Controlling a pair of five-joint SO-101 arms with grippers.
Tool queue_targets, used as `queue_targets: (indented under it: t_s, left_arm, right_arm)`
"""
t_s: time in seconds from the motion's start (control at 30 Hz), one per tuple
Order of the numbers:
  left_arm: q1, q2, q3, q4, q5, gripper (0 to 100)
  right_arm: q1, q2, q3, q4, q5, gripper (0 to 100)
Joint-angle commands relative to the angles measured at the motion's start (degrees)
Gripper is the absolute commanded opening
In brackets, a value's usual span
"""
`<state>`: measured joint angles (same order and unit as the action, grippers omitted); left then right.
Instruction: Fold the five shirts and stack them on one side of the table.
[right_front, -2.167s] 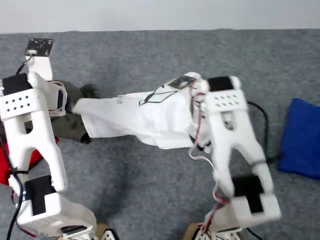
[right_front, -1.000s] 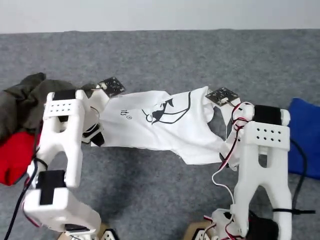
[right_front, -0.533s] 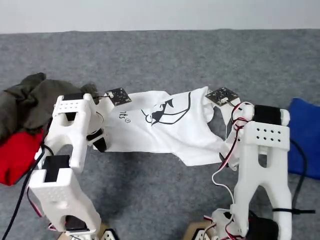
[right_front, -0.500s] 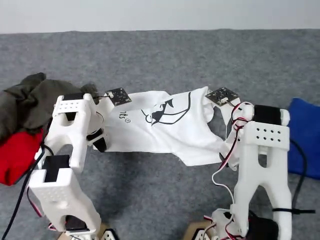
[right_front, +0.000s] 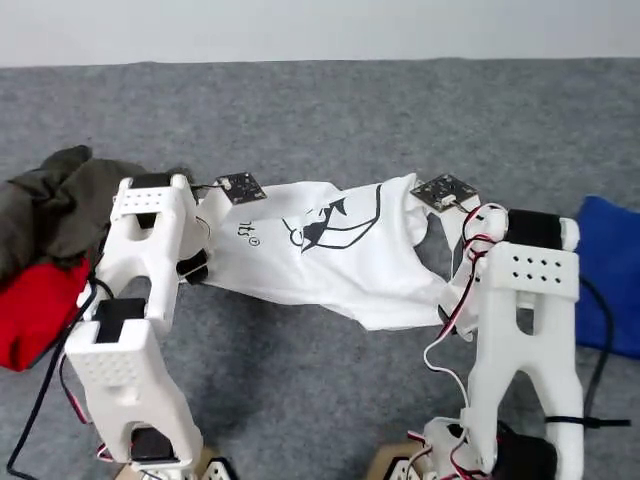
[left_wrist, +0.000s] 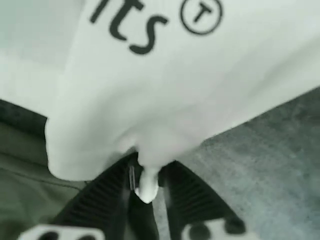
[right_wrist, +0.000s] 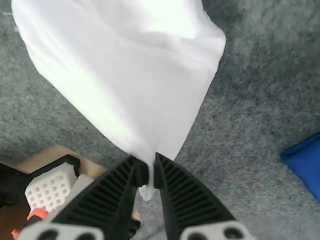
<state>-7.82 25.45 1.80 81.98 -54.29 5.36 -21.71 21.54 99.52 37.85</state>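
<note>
The left gripper (left_wrist: 145, 176) is clamped tight on one end of the white shirt (right_front: 335, 262), and the right gripper (right_wrist: 146, 172) is pinched on the other. The shirt lies mostly on the table between them, with only its right end lifted. A blue shirt (right_front: 608, 275) lies beside the right arm, and a pile (right_front: 45, 240) lies beside the left.

Pale wall strip (right_front: 320, 30) at the far side, brown wooden board (right_wrist: 50, 152) at the near side
</note>
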Motion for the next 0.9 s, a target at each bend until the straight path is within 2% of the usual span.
queue_targets:
  t_s: [0.0,0.17,0.47,0.7,0.87]
  left_arm:
    - [0.9,-8.9,-6.9,7.6,3.3,0]
    - [2.3,-23.4,-14.7,12.3,10.0,0]
    - [3.3,-43.5,-15.7,11.7,19.8,0]
    - [4.6,-50.5,-15.4,8.6,23.6,0]
    - [8.3,-50.6,-15.4,15.3,23.3,0]
  right_arm:
    - [0.4,-4.2,-8.6,2.7,0.3,1.0]
    - [0.4,-9.5,-16.5,3.0,0.3,1.0]
    - [0.7,-17.4,-29.0,2.6,0.4,1.0]
    - [0.9,-19.3,-40.4,2.5,0.4,1.0]
    - [4.9,-18.9,-48.2,1.2,-1.1,1.0]
